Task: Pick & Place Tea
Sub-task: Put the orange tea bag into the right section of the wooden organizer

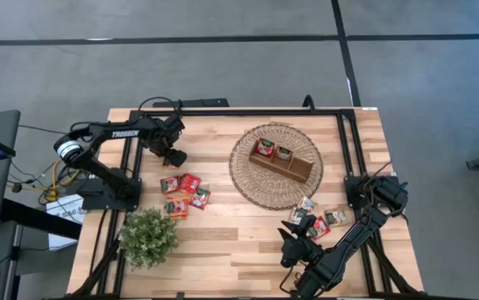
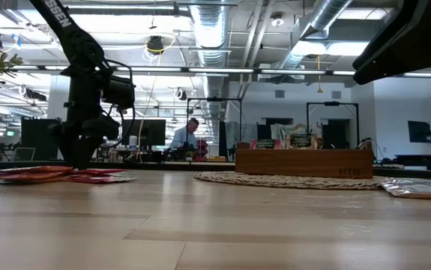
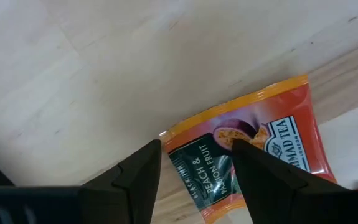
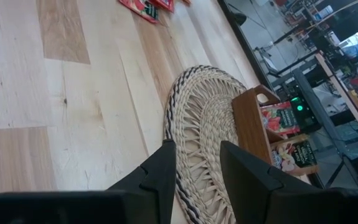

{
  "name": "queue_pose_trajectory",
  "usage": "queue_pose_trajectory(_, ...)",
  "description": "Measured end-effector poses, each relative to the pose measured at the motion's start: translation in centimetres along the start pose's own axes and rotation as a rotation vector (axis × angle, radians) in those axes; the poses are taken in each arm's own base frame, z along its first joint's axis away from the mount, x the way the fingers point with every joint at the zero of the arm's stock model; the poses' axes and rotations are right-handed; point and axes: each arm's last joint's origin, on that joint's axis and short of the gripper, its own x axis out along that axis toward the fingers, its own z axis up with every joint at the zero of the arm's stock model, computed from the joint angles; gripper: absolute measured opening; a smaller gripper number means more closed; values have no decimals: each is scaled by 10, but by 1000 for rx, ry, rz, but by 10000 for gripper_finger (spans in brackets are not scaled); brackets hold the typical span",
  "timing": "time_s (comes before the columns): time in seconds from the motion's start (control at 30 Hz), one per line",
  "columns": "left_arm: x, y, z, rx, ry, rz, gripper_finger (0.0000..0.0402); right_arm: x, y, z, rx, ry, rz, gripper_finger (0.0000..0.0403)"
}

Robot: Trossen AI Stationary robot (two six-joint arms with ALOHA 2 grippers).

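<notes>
Several tea sachets (image 1: 185, 193) lie flat in a loose pile on the table's left half, and more sachets (image 1: 318, 218) lie at the right. My left gripper (image 3: 197, 148) points down at the far end of the left pile and is open. Its fingertips stand low over one end of an orange peach-and-passion-fruit sachet (image 3: 259, 155). My right gripper (image 4: 197, 149) is mostly closed and holds nothing. It hangs above the table near the right pile, facing the woven mat (image 4: 207, 118). My left gripper comes at the orange sachet from above, one open finger (image 3: 147, 171) beside the printed end (image 3: 194, 165) and the other over it. The sachet lies flat on the table. I cannot tell whether the fingertips touch it.
A brown wooden tray (image 1: 282, 162) with sachets in two compartments rests on the round woven mat (image 1: 247, 179) at the table's far middle. A bushy potted plant (image 1: 149, 237) stands near the front left edge. Bare wood lies between the two piles.
</notes>
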Motion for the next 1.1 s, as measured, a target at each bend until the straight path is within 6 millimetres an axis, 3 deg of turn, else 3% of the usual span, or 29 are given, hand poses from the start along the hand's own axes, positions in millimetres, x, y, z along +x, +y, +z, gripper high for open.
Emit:
queue_pose_trajectory(0.2, 6, 0, -4, 22, -8, -55, 161, 0, 0, 0, -1, 1, 0, 116)
queue_pose_trajectory(0.43, 1, 0, -4, 55, -56, -70, 29, 0, 0, 0, -2, -1, -1, 116)
queue_pose_trajectory(0.57, -11, 1, -6, 65, -120, -83, 5, 1, 0, 0, -11, -1, -3, 116)
queue_pose_trajectory(0.73, -47, -3, -8, 105, -296, -79, 1, 7, -2, 3, -7, 9, -10, 116)
queue_pose_trajectory(0.9, -85, -30, -18, 239, -521, -173, 1, 21, -6, 9, 23, 35, -33, 116)
queue_pose_trajectory(1.1, -109, -93, -35, 477, -822, -260, 1, 39, -8, 19, 23, 59, -27, 116)
